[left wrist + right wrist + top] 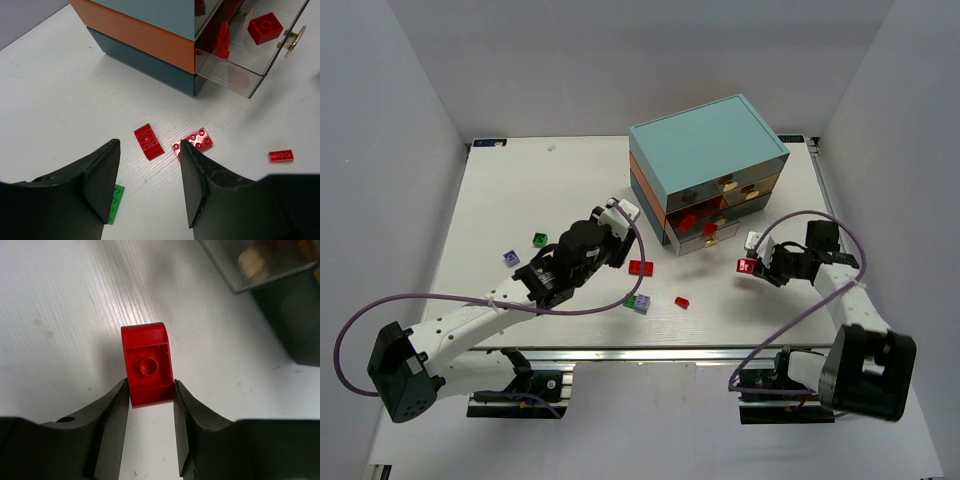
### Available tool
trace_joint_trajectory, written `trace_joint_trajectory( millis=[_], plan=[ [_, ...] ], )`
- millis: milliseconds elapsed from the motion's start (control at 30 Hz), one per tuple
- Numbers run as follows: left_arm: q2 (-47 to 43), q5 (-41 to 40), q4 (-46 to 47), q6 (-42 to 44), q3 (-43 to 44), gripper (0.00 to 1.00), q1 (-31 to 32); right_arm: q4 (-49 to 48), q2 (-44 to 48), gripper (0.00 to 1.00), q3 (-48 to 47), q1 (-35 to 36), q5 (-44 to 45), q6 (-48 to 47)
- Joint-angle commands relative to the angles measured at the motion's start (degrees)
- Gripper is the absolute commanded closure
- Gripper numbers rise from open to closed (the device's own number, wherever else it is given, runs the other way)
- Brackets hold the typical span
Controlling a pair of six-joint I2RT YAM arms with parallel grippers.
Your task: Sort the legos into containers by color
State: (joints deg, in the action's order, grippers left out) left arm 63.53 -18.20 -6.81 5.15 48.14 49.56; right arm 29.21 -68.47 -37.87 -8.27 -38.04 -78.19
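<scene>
My right gripper (752, 262) is shut on a red brick (148, 365) and holds it above the table, right of the chest's open drawers; in the right wrist view (150, 407) both fingers press the brick's sides. My left gripper (149, 187) is open and empty above the table, left of the chest (708, 165). Two red bricks (148, 141) (195, 141) lie just beyond its fingertips, and a green plate (116, 202) lies by its left finger. A clear drawer (235, 75) stands open with a red brick (264, 27) in it.
A small red plate (280, 156) lies to the right on the table. In the top view, a green brick (540, 239) and a lilac brick (511, 257) lie at the left. A green and lilac pair (638, 301) and a red brick (682, 302) lie near the front edge.
</scene>
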Motion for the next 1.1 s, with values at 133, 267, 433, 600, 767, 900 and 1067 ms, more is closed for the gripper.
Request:
trace_joint_trajectory(
  millis=[133,267,433,600,767,900,1067],
  plan=[
    [2.3,0.27,-0.13,0.04,0.46,0.38,-0.25,4.99,15.11,1.0,-6.86,2.82,-13.19,0.92],
    [4.14,-0.26,-0.66,-0.05,0.9,0.38,-0.25,-1.0,12.31,1.0,-11.6,6.6,-12.06,5.59],
    [4.76,-1.23,-0.4,0.13,0.64,0.36,-0.25,-6.59,7.48,1.0,-15.57,12.56,-9.43,9.8],
    [6.78,-0.79,-1.27,-0.49,1.08,0.31,-0.25,-11.89,0.98,1.0,-19.6,17.75,-3.37,16.92],
    [8.8,-1.05,-1.89,-1.02,1.78,0.29,-0.25,-14.53,-5.27,0.88,-21.98,21.1,2.08,19.39],
    [9.59,-1.49,-1.89,-1.46,1.87,0.28,-0.25,-15.5,-7.82,0.6,-22.86,21.54,4.02,21.5],
    [11.27,-2.9,-2.24,-3.21,2.75,0.28,-0.25,-16.11,-6.33,0.38,-21.9,21.46,4.38,23.78]
  ],
)
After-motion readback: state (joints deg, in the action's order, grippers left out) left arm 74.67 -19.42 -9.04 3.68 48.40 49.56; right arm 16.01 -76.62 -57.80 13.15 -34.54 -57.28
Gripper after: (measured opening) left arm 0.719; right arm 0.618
